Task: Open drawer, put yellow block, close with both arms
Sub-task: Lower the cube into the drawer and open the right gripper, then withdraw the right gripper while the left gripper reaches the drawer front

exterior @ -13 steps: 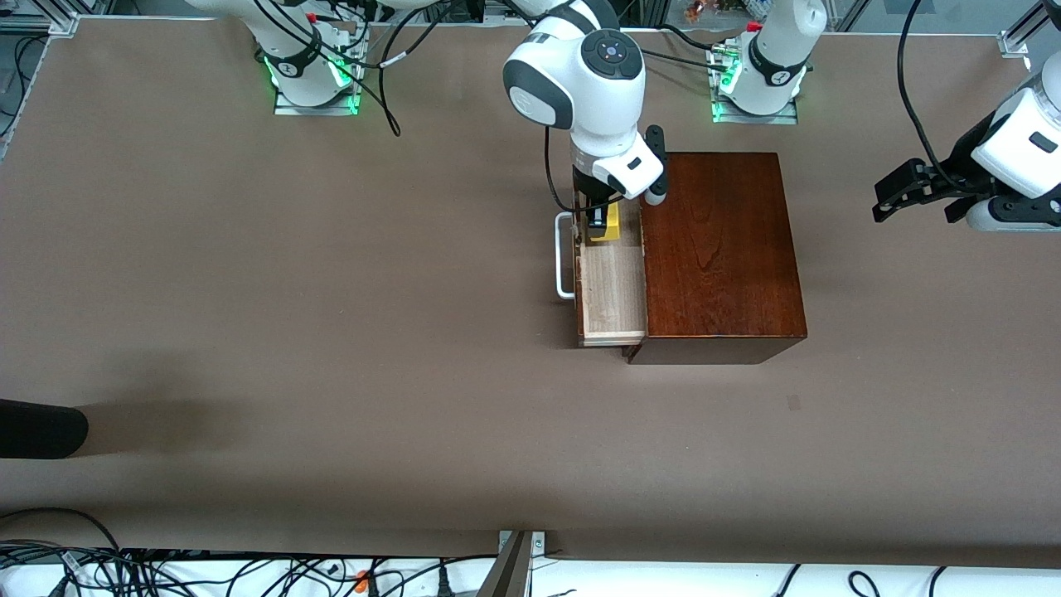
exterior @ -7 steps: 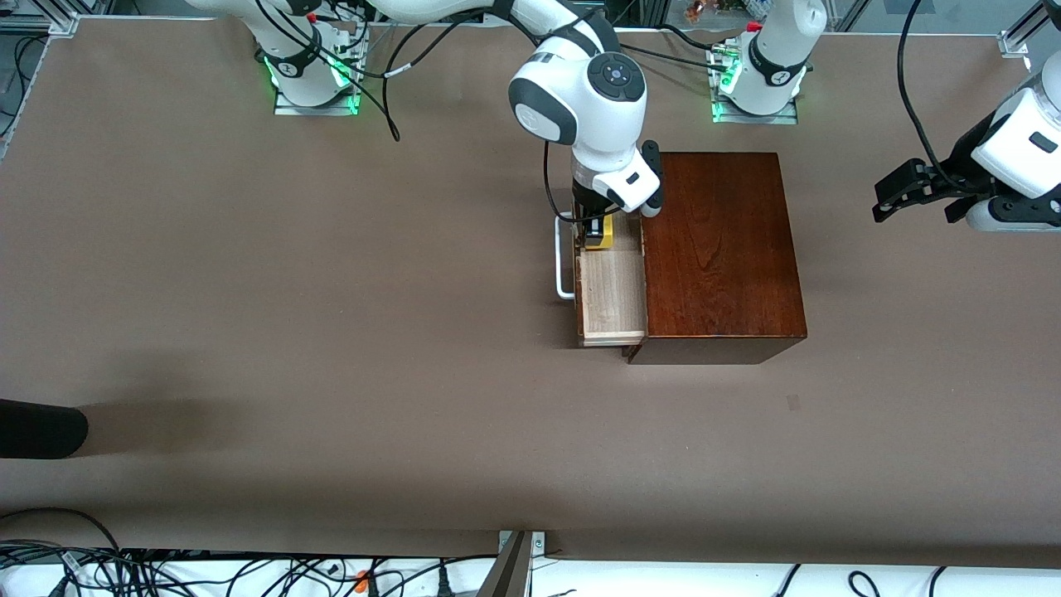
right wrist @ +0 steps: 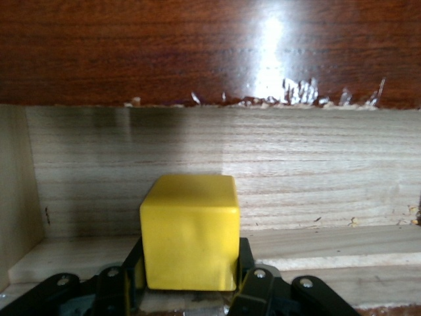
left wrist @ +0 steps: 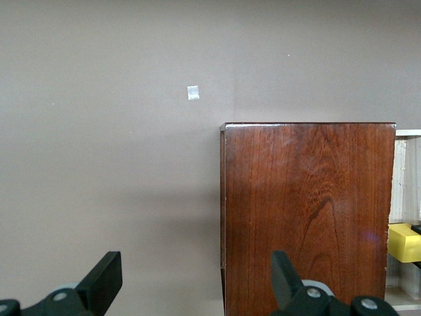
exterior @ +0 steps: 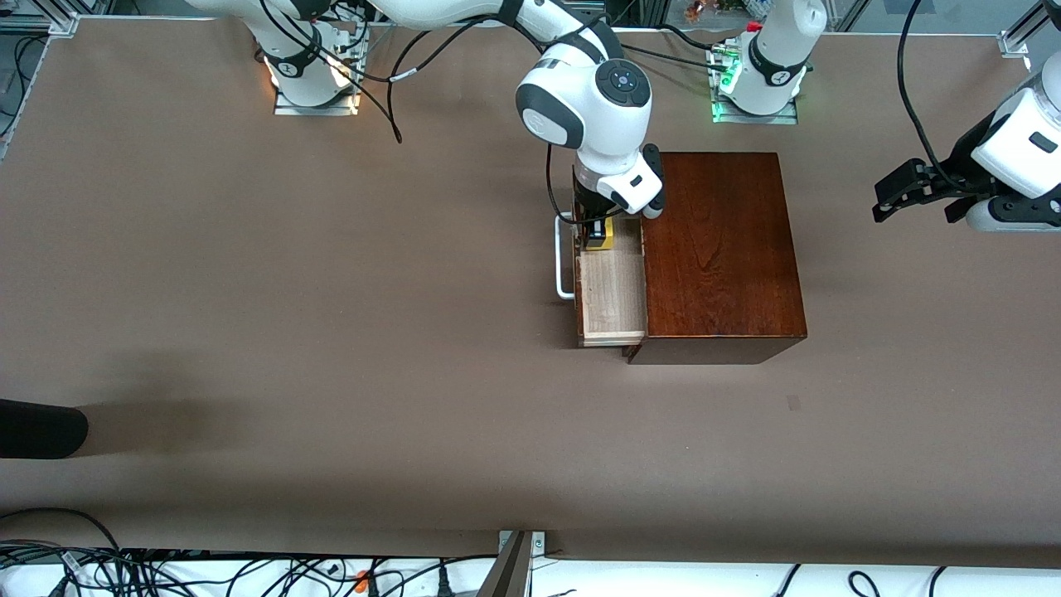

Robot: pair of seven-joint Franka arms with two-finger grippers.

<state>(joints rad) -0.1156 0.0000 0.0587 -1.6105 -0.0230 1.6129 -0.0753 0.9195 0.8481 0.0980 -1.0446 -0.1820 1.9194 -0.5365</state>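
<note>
The dark reddish-brown wooden box (exterior: 721,249) stands mid-table with its drawer (exterior: 612,298) pulled out toward the right arm's end, pale wood inside, white U-shaped handle (exterior: 564,257) on its front. My right gripper (exterior: 595,232) is down inside the drawer's end nearest the robots' bases, shut on the yellow block (exterior: 607,236). In the right wrist view the yellow block (right wrist: 189,232) sits between the black fingers (right wrist: 245,263), low in the drawer. My left gripper (exterior: 899,192) is open, waiting in the air past the box at the left arm's end.
A small pale mark (exterior: 794,402) lies on the brown table nearer the front camera than the box. A black object (exterior: 41,427) sits at the table edge toward the right arm's end. Cables run along the front edge.
My right gripper has lowered the yellow block deeper into the drawer. The left arm has not moved.
</note>
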